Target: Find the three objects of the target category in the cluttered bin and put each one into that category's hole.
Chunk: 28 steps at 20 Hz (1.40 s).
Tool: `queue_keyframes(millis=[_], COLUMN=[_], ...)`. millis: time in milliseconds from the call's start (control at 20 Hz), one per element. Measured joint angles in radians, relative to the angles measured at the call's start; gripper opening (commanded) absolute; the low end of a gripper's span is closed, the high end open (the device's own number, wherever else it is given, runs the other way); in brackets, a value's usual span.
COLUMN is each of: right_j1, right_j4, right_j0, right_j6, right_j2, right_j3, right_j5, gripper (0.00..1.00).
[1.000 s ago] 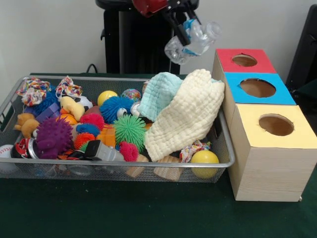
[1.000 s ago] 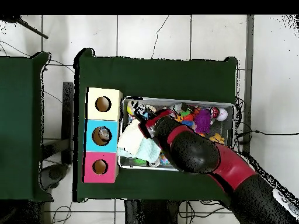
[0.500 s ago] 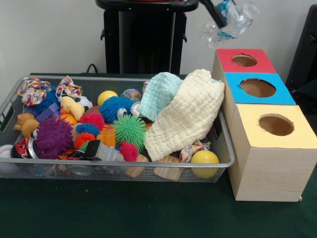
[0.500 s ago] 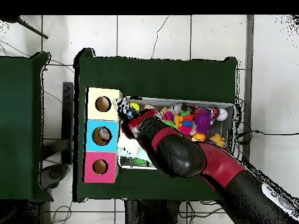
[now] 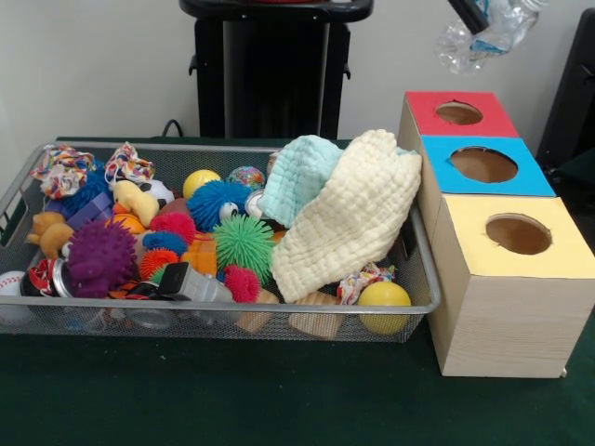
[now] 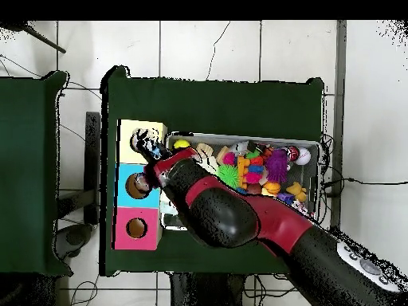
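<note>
Green cloth covers the table (image 5: 279, 409), w/ a pale wall behind. Crumpled clear plastic bottle (image 5: 483, 32) hangs high at the front view's top right, above the yellow-topped box (image 5: 460, 113), clamped in the gripper (image 5: 469, 14), of which only one black finger (image 5: 468, 12) shows at the top edge. Overhead, the red and black arm (image 6: 239, 219) reaches across the bin to the boxes, its tip over the seam btw the yellow and blue boxes.

Three wooden boxes stand in a row along the bin's side, each w/ a round hole: red, blue-topped box (image 5: 482, 165), yellow-topped box (image 5: 516, 237).

Wire mesh bin (image 5: 223, 311) sits touching the boxes. Inside: cream cloth (image 5: 349, 218) draped up against the box-side rim, mint cloth (image 5: 297, 177) beside it, green spiky ball (image 5: 244, 242), blue spiky ball (image 5: 214, 203), purple spiky ball (image 5: 100, 257), yellow ball (image 5: 384, 299) at the front corner nearest the boxes, baseball (image 5: 11, 283) at the opposite front corner.
</note>
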Motion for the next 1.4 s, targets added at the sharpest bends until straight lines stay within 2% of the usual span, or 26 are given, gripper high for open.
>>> queue_keyframes(millis=[250, 600, 1050, 1400], right_j1=[0.04, 0.128, 0.199, 0.213], right_j4=[-0.024, -0.106, -0.215, -0.245], right_j0=[0.04, 0.108, 0.127, 0.126], right_j6=[0.007, 0.007, 0.007, 0.007], right_j2=[-0.009, -0.08, -0.177, -0.21], right_j3=[0.0, -0.001, -0.001, -0.001], right_j5=[-0.066, -0.148, -0.157, -0.157], gripper=[0.0, 0.0, 0.0, 0.0])
